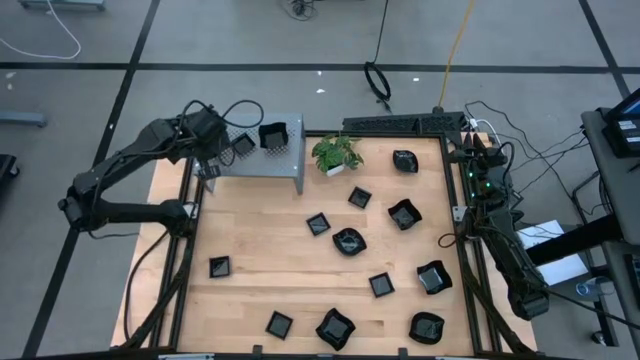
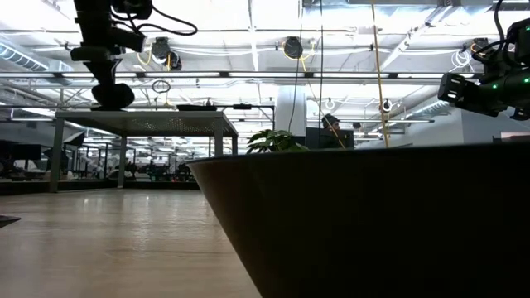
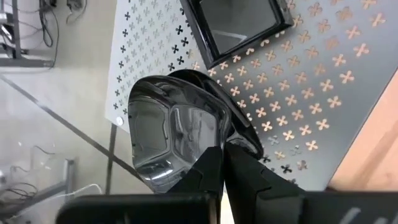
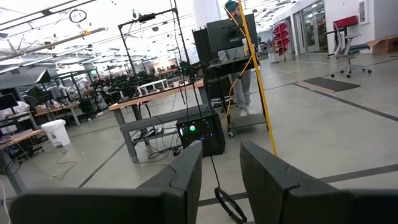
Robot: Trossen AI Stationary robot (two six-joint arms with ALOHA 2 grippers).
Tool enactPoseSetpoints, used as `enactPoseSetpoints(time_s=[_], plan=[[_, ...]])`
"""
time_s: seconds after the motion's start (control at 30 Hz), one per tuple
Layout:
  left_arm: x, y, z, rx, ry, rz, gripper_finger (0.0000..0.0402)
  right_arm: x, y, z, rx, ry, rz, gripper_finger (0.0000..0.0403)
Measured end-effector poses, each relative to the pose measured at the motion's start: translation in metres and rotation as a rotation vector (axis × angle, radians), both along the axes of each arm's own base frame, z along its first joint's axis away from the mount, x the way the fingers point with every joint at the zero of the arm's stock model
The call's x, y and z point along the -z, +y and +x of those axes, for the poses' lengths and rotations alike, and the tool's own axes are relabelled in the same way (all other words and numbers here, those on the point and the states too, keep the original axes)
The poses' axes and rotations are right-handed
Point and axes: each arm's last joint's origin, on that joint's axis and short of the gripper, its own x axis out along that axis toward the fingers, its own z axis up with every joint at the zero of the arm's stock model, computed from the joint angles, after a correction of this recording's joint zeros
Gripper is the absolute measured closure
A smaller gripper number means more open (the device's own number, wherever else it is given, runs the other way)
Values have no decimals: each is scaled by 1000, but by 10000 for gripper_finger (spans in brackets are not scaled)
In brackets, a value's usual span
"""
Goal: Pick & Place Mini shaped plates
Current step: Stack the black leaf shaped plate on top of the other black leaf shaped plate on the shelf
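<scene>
While hanging over the grey perforated shelf (image 1: 270, 165) at the upper left of the high view, got the left gripper (image 1: 215, 150) with fingers pinched narrow on just the rim of one wavy-edged plate (image 3: 168, 130). Looks like a thin grip, dish sticking out sideways and tilted in the left wrist view.

Biggest worry: glossy rim plus a tiny bite. Could pivot or slide out if swung quickly, then clatter onto the metal or bounce off the shelf edge to the floor side. Can't tell how far above the shelf top from these views, so letting go too high could send it skidding or flipping.

Second worry: square plate (image 3: 239, 25) already parked on the shelf just beside the drop spot. Lowering a touch too close could knock it, or land one rim on top of the other and leave both crooked.

Also worth watching: opening while the dish is tilted, so it lands on its edge and rolls.

Right gripper (image 4: 221, 155) parked off the right edge of the table (image 1: 260, 260), fingers apart, nothing between them. No clash risk from there.

Plenty more black plates (image 1: 348, 241) scattered across the wood at lower centre and right, plus a little plant (image 1: 336, 153) right next to the shelf, easy to clip on trips back.
</scene>
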Motion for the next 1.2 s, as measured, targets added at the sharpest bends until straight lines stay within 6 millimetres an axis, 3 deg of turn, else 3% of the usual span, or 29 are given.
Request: enactPoseSetpoints(time_s=[0.6,0.93,1.2], plan=[[0,0,-2,369,269,23,375,0,0,0,0,0,0,303],[1,-2,-4,427,323,5,321,0,0,0,0,0,0,303],[1,-1,-5,404,360,31,318,0,0,0,0,0,0,303]])
